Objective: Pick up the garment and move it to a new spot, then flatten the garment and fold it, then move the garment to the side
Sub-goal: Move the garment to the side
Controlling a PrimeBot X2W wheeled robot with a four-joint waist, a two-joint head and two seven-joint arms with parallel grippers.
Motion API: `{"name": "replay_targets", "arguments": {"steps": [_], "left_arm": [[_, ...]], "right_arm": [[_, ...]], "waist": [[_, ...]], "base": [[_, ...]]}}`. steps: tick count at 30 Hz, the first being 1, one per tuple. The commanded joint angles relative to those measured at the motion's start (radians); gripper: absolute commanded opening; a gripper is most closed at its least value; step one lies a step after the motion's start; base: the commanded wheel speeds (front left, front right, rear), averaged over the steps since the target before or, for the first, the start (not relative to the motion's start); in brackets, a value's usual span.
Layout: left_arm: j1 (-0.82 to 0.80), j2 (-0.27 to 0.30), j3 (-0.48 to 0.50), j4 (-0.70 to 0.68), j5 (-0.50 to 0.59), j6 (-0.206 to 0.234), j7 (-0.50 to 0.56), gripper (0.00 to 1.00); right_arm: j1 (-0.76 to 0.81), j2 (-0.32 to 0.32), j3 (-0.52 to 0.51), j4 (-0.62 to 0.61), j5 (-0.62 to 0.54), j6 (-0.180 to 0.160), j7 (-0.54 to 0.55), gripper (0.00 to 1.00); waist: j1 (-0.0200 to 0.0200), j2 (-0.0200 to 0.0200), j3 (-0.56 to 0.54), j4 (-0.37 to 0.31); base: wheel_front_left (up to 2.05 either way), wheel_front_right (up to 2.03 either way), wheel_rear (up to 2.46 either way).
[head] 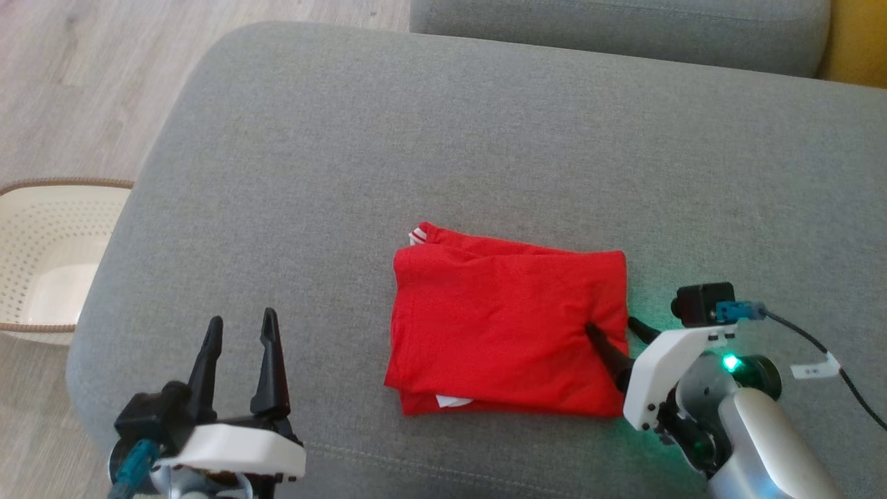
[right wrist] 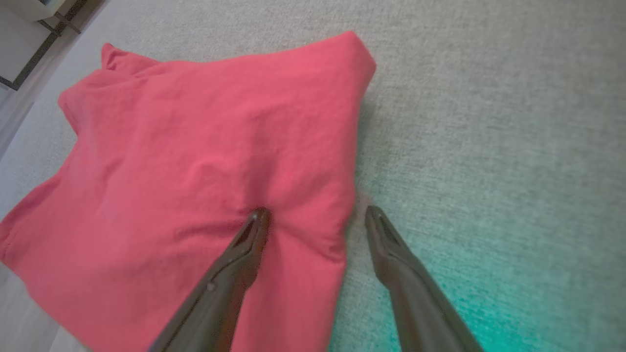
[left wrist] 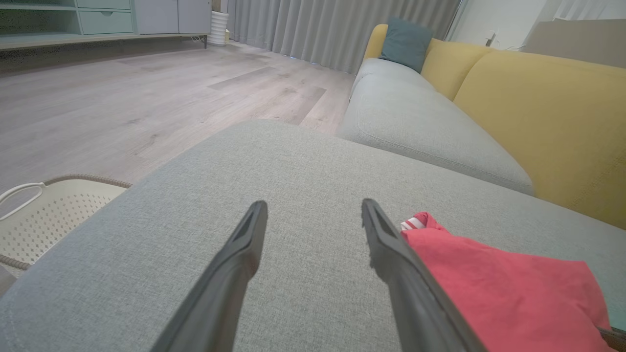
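Plainly the red garment (head: 506, 326) is already folded into a rough rectangle. It lies flat on the grey sofa cushion (head: 416, 138), close to the cushion's near edge and somewhat towards its right side. The right gripper (head: 610, 324) stands with its jaws apart astride the garment's right edge: one finger (right wrist: 244, 244) presses a dimple into the cloth, the other rests on bare cushion just beside the hem, and nothing is clamped. The left gripper (head: 242, 317), likewise spread and empty, hovers by the cushion's near left corner, well apart from the garment. The cloth looks thin, soft and light, so it should weigh next to nothing, but it will sag, and the stacked layers are likely to slide apart if only the top one is taken. A sound hold would probably pinch all layers together at that right edge. The rough cushion weave may drag on the bottom layer, so lifting seems safer than sliding. A pale basket (head: 48, 242) sits on the floor beyond the cushion's left edge.
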Motion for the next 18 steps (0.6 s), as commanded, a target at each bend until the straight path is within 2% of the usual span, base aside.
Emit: {"name": "replay_targets", "arguments": {"steps": [1,2,3,4,6,7,9,14,18], "left_arm": [[-0.042,-0.006,0.038,-0.033,-0.009,0.002,-0.012,1.00],[-0.043,-0.006,0.039,-0.034,-0.011,0.003,-0.012,1.00],[-0.043,-0.006,0.039,-0.034,-0.012,0.004,-0.012,1.00],[-0.045,-0.006,0.038,-0.035,-0.013,0.004,-0.012,1.00],[-0.050,-0.006,0.035,-0.037,-0.013,0.004,-0.012,1.00],[-0.051,-0.006,0.035,-0.038,-0.013,0.004,-0.012,1.00],[-0.055,-0.006,0.035,-0.039,-0.012,0.003,-0.012,1.00],[-0.066,-0.006,0.040,-0.046,-0.003,0.000,-0.012,1.00],[-0.075,-0.006,0.038,-0.055,0.008,-0.007,-0.012,1.00]], "right_arm": [[-0.036,-0.009,0.031,-0.011,0.010,-0.001,0.009,1.00],[-0.042,-0.009,0.036,-0.006,0.014,-0.001,0.013,1.00],[-0.048,-0.008,0.043,-0.001,0.016,-0.001,0.016,0.71],[-0.056,-0.006,0.051,0.006,0.020,-0.001,0.020,0.50],[-0.082,-0.004,0.076,0.027,0.029,-0.001,0.030,0.32],[-0.091,-0.004,0.085,0.036,0.033,-0.001,0.035,0.26],[-0.112,-0.004,0.097,0.052,0.039,-0.001,0.033,0.00],[-0.168,-0.016,0.108,0.068,0.039,-0.001,-0.005,0.00],[-0.199,-0.056,0.103,0.048,0.035,-0.001,-0.030,0.00]], "waist": [[0.0000,0.0000,0.003,-0.002],[0.0000,0.0000,0.005,-0.004],[0.0000,0.0000,0.007,-0.006],[0.0000,0.0000,0.009,-0.009],[0.0000,0.0000,0.018,-0.019],[0.0000,0.0000,0.021,-0.023],[0.0000,0.0000,0.028,-0.032],[0.0000,0.0000,0.042,-0.075],[0.0000,0.0000,0.058,-0.135]], "base": [[0.00,0.00,0.00],[0.00,0.00,0.00],[0.00,0.00,0.00],[0.00,0.00,0.00],[0.00,0.00,0.00],[0.00,0.00,0.00],[0.00,0.00,0.00],[0.00,0.00,0.00],[0.00,0.00,0.00]]}}
